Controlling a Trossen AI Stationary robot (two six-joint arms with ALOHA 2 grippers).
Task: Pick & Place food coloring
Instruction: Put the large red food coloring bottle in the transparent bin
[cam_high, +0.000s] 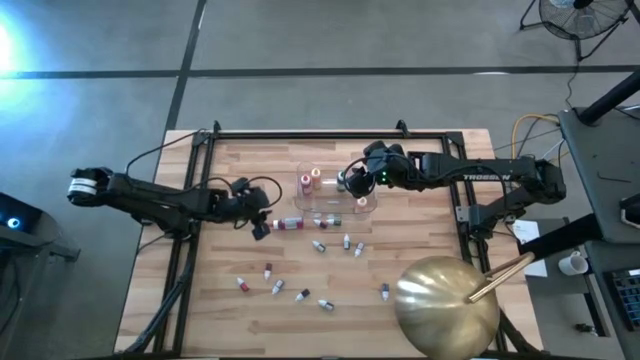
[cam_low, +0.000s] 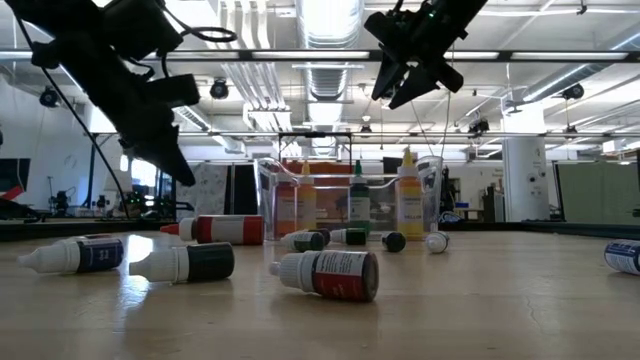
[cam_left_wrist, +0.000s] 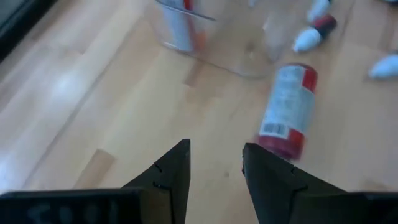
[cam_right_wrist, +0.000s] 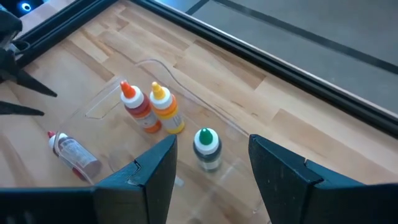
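Right hand (cam_right_wrist: 211, 171) spread, empty, above clear tub (cam_high: 362, 204) holding four upright bottles. Left hand (cam_left_wrist: 214, 165) spread, empty, near red-labelled bottle (cam_left_wrist: 287, 111) lying on table (cam_high: 210, 290).

Food coloring bottles lie scattered over the wooden tabletop (cam_high: 200, 300). Four stand upright inside the clear tub (cam_right_wrist: 109, 102): an orange-capped bottle (cam_right_wrist: 138, 107) touching a yellow-capped one (cam_right_wrist: 166, 111), and a green-capped bottle (cam_right_wrist: 207, 148) and another yellow-capped one apart from them. A longer bottle with a red-and-white label (cam_high: 288, 223) lies on its side just outside the tub, toward seven o'clock in the overhead view. A dark one with a white cap (cam_high: 328, 220) rests beside it. Smaller bottles lie tipped over across the middle of the tabletop, one cluster (cam_high: 347, 243) near the centre. Others (cam_high: 275, 287) spread toward six and seven o'clock, one red-labelled (cam_high: 242, 285).
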